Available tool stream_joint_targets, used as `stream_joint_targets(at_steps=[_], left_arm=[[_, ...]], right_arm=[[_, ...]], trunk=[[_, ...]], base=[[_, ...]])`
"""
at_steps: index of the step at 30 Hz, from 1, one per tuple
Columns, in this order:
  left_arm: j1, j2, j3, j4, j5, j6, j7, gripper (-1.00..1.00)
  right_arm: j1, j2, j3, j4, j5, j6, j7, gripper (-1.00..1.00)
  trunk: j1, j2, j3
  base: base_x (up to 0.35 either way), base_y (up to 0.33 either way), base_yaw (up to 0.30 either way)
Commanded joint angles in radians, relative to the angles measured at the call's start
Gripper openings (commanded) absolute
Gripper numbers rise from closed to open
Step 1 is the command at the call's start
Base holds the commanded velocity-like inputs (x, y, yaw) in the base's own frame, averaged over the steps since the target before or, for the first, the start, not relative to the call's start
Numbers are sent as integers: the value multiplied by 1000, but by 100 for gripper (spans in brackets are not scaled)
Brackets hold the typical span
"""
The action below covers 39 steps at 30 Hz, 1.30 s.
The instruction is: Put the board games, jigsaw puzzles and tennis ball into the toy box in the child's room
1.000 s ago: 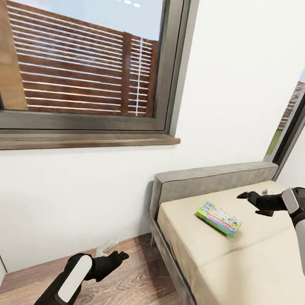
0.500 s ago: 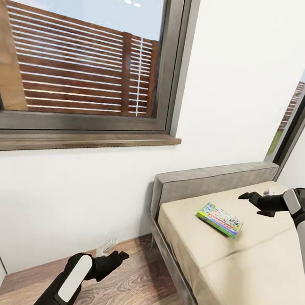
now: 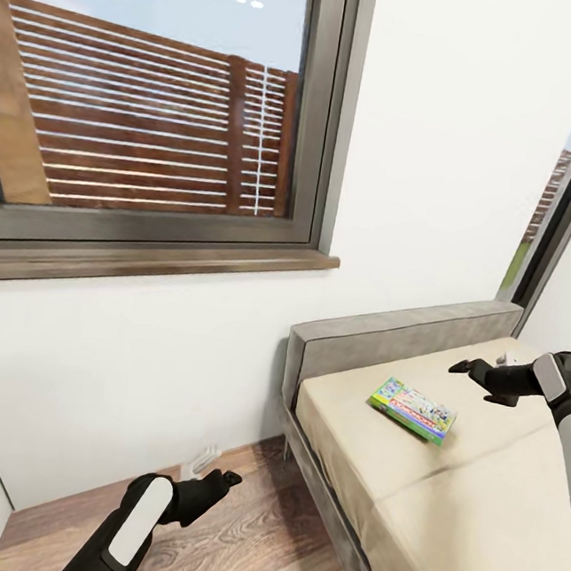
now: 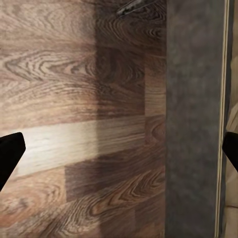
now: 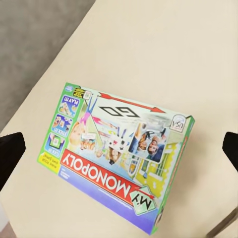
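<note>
**One Monopoly box on the bed, right arm poised above it**

One board game [image 3: 411,409], the Monopoly box, lies flat on the beige mattress of the bed [image 3: 400,514], near the grey headboard at the far left end. The right gripper [image 3: 478,376] hovers above the mattress just to the right of the box and a little beyond it, jaws apart and holding nothing; in the right wrist view the box [image 5: 116,154] sits between the two dark fingertips, not yet touched. The left gripper [image 3: 219,481] hangs low over the wood-plank floor [image 3: 246,531] beside the bed frame, jaws apart and empty too.

Judged from here, the risk lies in the pick. A thin, flat box on a soft mattress gives the jaws little edge to bite, so a straight descent may press it into the bedding or skid it sideways. The box also lies at a slant to the jaws, so closing without turning the wrist first could catch a corner and twist it loose.
</note>
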Motion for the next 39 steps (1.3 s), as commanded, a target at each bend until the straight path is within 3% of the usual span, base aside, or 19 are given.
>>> stream_joint_targets(at_steps=[1, 39], left_arm=[[0, 0, -1, -1, 11, 2, 10, 100], [0, 0, -1, -1, 11, 2, 11, 100]], right_arm=[[-1, 0, -5, -1, 2, 4, 3, 100], [-4, 0, -5, 11, -2, 5, 4, 100]], trunk=[[0, 0, -3], [0, 0, -64]], base=[[0, 0, 0], [0, 0, 0]])
